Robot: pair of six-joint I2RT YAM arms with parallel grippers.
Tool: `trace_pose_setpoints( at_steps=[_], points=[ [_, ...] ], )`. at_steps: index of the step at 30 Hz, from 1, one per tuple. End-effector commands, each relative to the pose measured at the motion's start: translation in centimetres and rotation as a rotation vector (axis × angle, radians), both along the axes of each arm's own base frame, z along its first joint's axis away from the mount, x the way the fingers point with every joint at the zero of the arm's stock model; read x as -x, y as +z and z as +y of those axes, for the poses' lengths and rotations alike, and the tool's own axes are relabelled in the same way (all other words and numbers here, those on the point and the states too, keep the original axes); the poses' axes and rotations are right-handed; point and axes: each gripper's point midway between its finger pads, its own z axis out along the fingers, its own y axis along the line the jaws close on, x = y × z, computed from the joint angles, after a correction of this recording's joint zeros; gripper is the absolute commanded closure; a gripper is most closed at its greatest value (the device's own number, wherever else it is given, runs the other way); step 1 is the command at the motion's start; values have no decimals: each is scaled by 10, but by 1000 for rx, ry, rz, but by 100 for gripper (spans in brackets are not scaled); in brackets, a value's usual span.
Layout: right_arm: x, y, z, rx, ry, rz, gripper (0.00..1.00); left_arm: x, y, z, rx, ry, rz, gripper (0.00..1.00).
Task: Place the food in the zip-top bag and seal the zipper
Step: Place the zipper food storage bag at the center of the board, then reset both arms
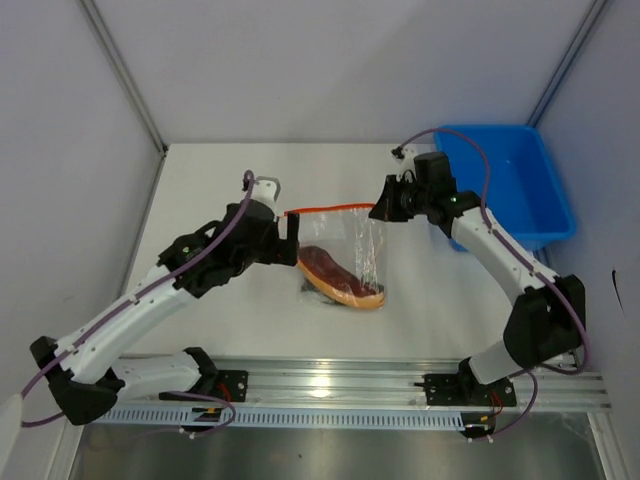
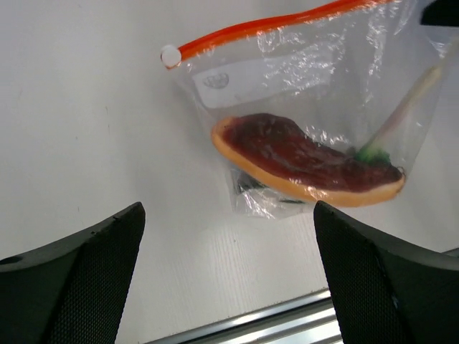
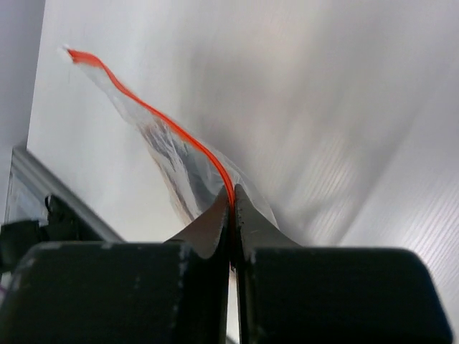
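Top view: white table (image 1: 200, 190) walled on left, back and right; metal rail (image 1: 330, 385) along the near edge at the bottom of the frame; blue tray (image 1: 555, 215) in the upper right corner, just behind the right wrist; bare tabletop at upper left and in the lower centre, between bag and rail.

Zip-top bag (image 1: 358, 240) at mid-frame between the two grippers; zipper (image 1: 325, 210) on top, running left to right; bag's lower end hanging above the table, holding the orange bun with dark red stripe (image 1: 342, 280); green leaf strip (image 2: 401, 118) leans inside beside it.

Left arm reaches up and right from the lower left, elbow bent; left gripper (image 1: 292, 235) just beside the zipper's left end, fingers (image 2: 93, 279) spread wide, nothing between them; white end tab (image 2: 171, 55) lies ahead of them, apart.

Right arm bends up from the lower right and turns left; right gripper (image 3: 231, 208) clenched on the zipper's right end, strip pinched between the tips, bag trailing off toward the upper left of the wrist view.

Writing: pale label patch (image 2: 216, 80) inside the bag, faint oval mark; not readable.
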Motion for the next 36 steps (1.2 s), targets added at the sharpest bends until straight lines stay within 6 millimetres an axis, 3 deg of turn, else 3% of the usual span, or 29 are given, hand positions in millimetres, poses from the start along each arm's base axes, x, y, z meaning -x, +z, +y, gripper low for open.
trace_pose_setpoints(
  at_steps=[1, 5, 6, 8, 11, 14, 15, 16, 21, 23, 25, 28, 31, 32, 33, 34, 35, 36],
  points=[
    [-61, 27, -3, -24, -28, -114, 100, 2, 80, 24, 199, 97, -219, 0],
    [-109, -10, -12, 28, -19, -69, 100, 24, 93, 31, 293, 23, -281, 0],
    [-125, -32, -16, 56, -33, -16, 100, 28, 82, 31, 288, 4, -268, 1],
    [-135, -50, -15, 69, -21, 27, 100, 43, 87, 33, 341, -47, -279, 1],
    [-152, -81, -16, 97, -28, 60, 99, 59, 69, 32, 362, -98, -241, 0],
    [-162, -97, -16, 108, -50, 69, 79, 67, 55, 28, 367, -139, -209, 1],
    [-163, -101, -15, 120, -53, 70, 68, 68, 53, 29, 369, -143, -205, 0],
    [-167, -106, -17, 133, -61, 74, 65, 69, 47, 27, 362, -148, -192, 1],
    [-180, -87, -28, 205, -96, 31, 40, 70, 43, 21, 363, -172, -168, 1],
    [-184, -70, -35, 233, -130, 5, 36, 70, 42, 19, 365, -180, -164, 1],
    [-185, -58, -39, 251, -134, -22, 1, 71, 41, 16, 367, -190, -159, 1],
    [-186, -26, -48, 290, -169, -79, 1, 72, 38, 14, 373, -196, -151, 0],
    [-173, -3, -59, 343, -219, -92, 0, 72, 34, 14, 375, -196, -141, 1],
    [-164, -3, -61, 398, -243, -93, 1, 73, 34, 14, 381, -194, -141, 1],
    [-153, 19, -65, 422, -275, -135, 1, 73, 33, 14, 382, -192, -138, 1],
    [-144, 24, -65, 446, -295, -152, 1, 74, 31, 14, 383, -191, -136, 0],
    [-130, 12, -74, 504, -350, -125, 1, 75, 29, 14, 389, -191, -134, 0],
    [-116, 14, -67, 516, -352, -131, 1, 75, 32, 14, 400, -191, -139, 0]
  ],
)
